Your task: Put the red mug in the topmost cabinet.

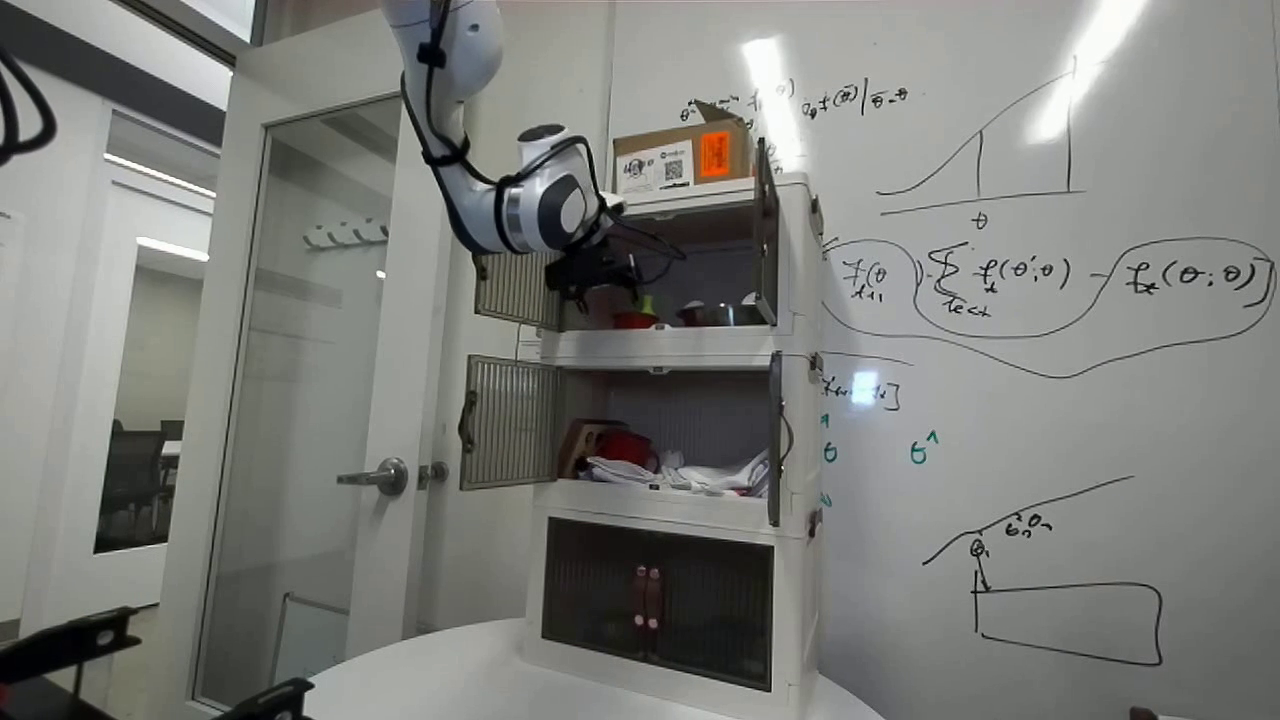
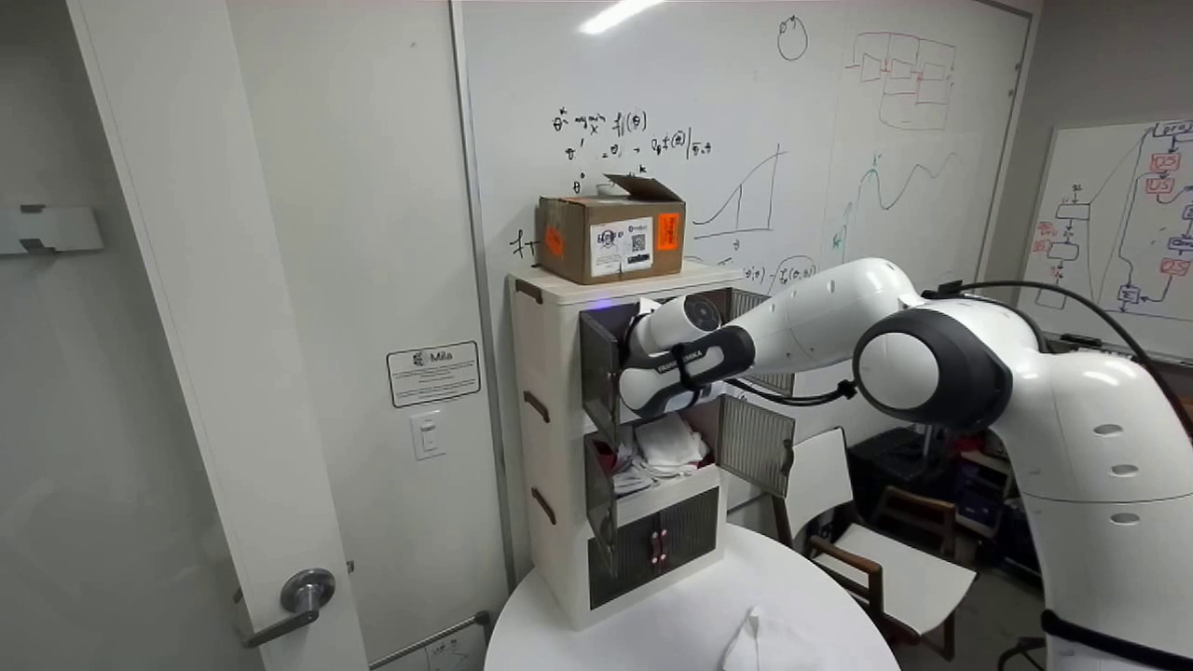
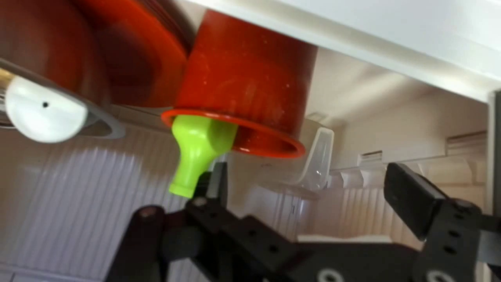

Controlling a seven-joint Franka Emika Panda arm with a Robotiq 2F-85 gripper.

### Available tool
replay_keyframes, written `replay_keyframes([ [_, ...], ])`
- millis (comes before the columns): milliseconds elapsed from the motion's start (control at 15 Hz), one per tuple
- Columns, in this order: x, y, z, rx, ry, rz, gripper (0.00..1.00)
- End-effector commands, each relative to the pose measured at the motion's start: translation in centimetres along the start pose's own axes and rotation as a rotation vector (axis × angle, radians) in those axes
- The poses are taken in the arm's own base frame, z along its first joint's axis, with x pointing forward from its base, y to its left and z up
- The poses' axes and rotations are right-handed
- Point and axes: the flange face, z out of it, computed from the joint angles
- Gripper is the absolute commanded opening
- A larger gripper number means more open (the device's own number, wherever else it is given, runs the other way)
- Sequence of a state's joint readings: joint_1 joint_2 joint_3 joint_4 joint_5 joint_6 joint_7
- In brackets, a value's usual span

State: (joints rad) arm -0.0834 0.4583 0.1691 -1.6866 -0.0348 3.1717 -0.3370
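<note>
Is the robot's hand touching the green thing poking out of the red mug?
Cannot tell. In the wrist view, one finger of the open hand overlaps the green thing's edge, hiding any gap. In an exterior view, both look too small.

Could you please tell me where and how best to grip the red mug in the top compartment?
I'd bring the gripper in from the open front, astride the rim of the red mug at right in the wrist view: it stands upright, its mouth open there, while the green object sticks out at left.
</note>
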Motion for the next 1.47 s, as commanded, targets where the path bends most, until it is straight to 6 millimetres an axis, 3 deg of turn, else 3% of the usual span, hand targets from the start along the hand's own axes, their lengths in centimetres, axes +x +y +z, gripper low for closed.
replay_keyframes([
  [0,-0.3,-2.8,-3.5,0.027,0.098,0.049,1.00],
  [200,-1.5,-3.9,-4.9,0.067,0.059,0.076,1.00],
  [400,-2.9,-2.7,-7.0,0.041,-0.014,0.141,1.00],
  [667,-5.5,1.2,-11.3,-0.064,-0.085,0.293,1.00],
  [800,-7.6,4.3,-13.6,-0.117,-0.147,0.350,1.00],
  [933,-9.9,6.1,-15.0,-0.144,-0.273,0.358,1.00],
  [1200,-15.0,5.8,-14.8,-0.111,-0.532,0.385,1.00],
  [1400,-20.6,4.4,-13.8,-0.085,-0.722,0.417,1.00],
])
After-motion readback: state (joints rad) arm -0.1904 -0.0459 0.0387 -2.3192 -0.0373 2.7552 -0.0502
